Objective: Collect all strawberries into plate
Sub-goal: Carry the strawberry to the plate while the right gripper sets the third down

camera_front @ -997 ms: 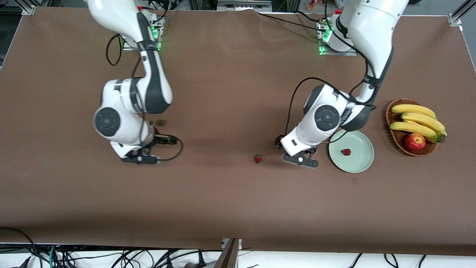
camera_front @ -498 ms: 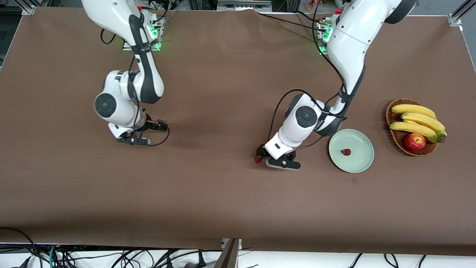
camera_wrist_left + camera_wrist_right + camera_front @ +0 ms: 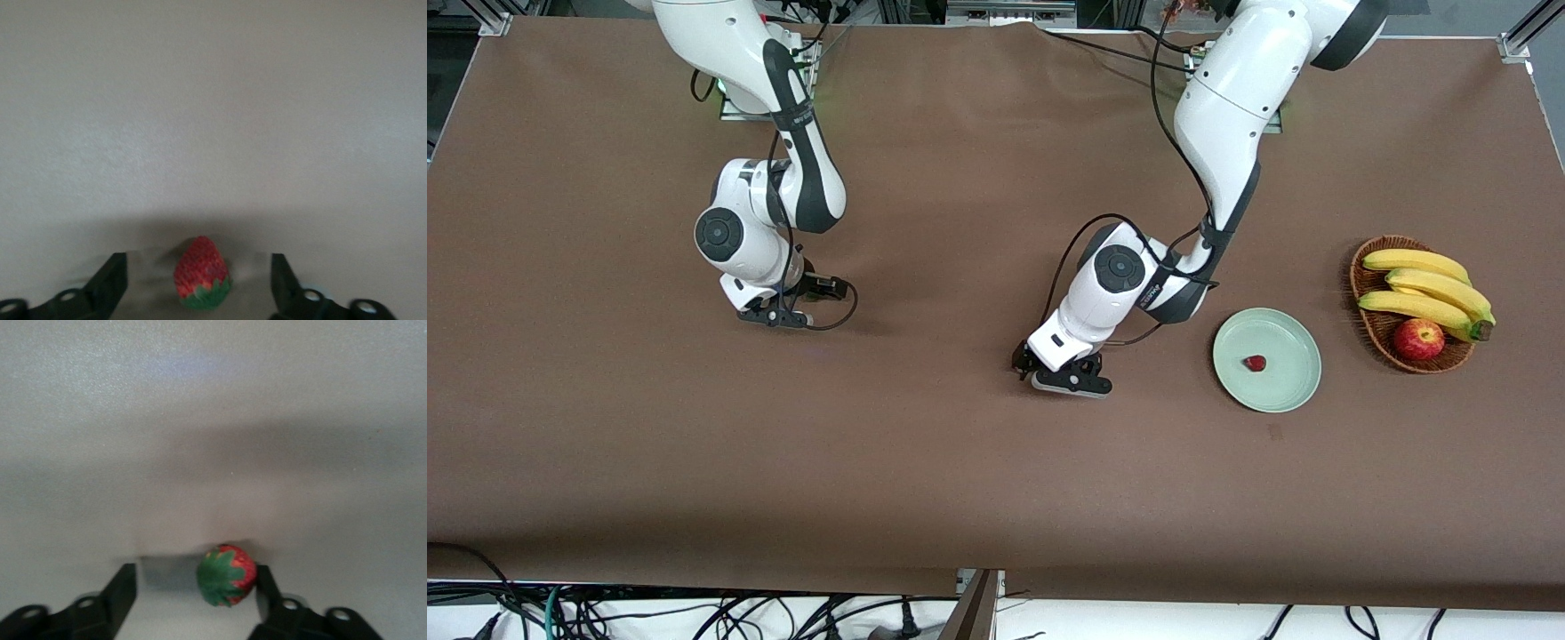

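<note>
The plate lies on the brown surface just beside the wicker basket of bananas and an apple, toward the left arm's end, and already holds one strawberry near its centre. The left claw is set low on the surface, near the plate on the side toward the right arm; its jaws stand apart and straddle a second strawberry, a posture that suits a closing grasp, though no contact shows yet. The right claw is down well apart from the plate, toward the right arm's end, jaws likewise apart around the third strawberry, which sits close to one finger, perhaps touching. The front view gives the layout of plate, basket and both arms, but both wrists hide their berries there. Only the wrist views show each berry lying between spread fingers, unclamped.
</note>
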You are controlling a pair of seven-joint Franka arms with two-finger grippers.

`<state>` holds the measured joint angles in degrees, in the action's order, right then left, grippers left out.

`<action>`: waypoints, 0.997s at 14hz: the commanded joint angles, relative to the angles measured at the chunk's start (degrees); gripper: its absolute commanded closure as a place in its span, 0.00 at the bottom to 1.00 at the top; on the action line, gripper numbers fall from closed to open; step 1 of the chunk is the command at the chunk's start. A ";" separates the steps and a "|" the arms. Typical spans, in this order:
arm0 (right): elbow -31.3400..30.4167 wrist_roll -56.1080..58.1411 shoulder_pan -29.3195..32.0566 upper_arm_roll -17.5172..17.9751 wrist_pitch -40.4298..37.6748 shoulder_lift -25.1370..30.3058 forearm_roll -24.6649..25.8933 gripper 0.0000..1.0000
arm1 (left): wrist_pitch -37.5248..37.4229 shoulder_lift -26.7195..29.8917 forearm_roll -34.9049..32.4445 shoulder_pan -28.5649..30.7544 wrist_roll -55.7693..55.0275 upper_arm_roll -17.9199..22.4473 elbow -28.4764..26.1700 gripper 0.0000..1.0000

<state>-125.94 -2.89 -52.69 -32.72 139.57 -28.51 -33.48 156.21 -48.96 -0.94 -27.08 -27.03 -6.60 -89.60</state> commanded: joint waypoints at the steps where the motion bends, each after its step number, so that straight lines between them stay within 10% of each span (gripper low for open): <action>1: -2.21 3.14 -0.04 -0.06 0.96 1.96 -1.68 0.45 | -0.03 -0.61 -1.52 -0.61 -0.66 1.06 1.71 0.74; 4: -2.12 3.24 0.13 -0.06 0.96 1.79 -1.68 0.81 | -0.03 -0.52 -1.52 -0.26 -0.66 1.06 1.45 1.00; 6: -0.12 3.41 0.13 -0.15 0.88 2.14 -1.59 1.00 | -0.81 0.27 -1.52 0.18 -0.57 1.06 0.84 1.00; 14: 35.78 -16.84 0.13 0.29 -18.34 -10.48 -1.85 1.00 | -23.53 10.28 -2.14 7.11 13.17 1.15 0.92 1.00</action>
<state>-104.11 -12.27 -52.73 -32.57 126.94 -30.30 -33.69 140.29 -42.97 -1.73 -22.94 -21.39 -5.20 -87.53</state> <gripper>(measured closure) 0.670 0.714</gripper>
